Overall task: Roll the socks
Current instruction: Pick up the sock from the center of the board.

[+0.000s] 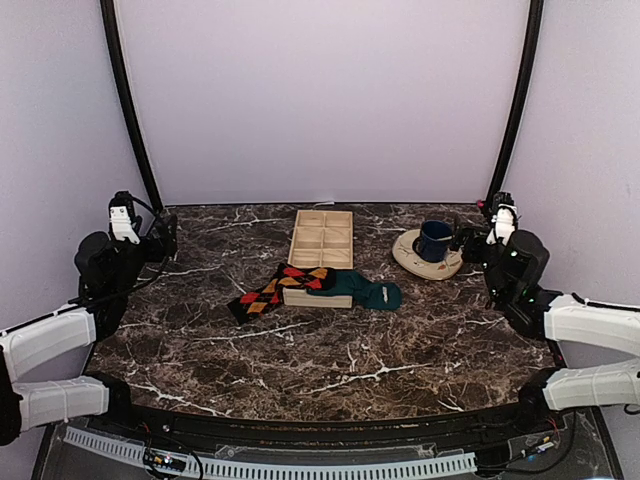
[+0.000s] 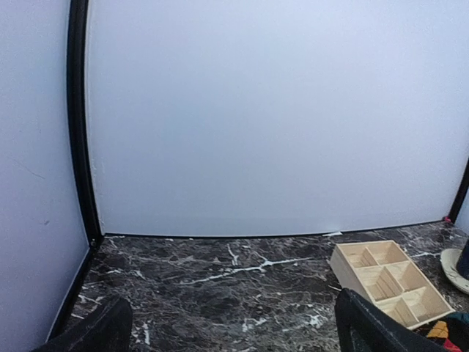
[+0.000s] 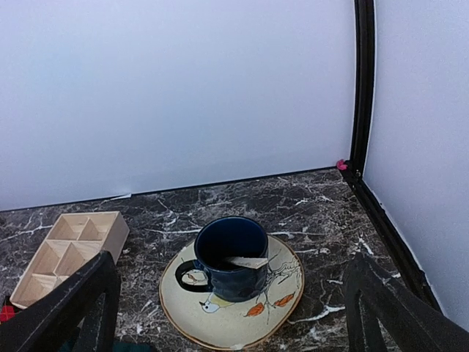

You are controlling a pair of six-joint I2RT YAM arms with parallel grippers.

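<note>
The argyle sock [image 1: 265, 292], black with red and orange diamonds, is lying unrolled near the middle of the tabletop [image 1: 400, 350], slanting toward the near-left corner. The teal sock [image 1: 368, 291], plain and rumpled, is lying unrolled on its right side, their inner ends meeting.

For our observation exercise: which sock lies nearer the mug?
The plain teal sock; it lies right of the argyle sock, on the side toward the mug.
</note>
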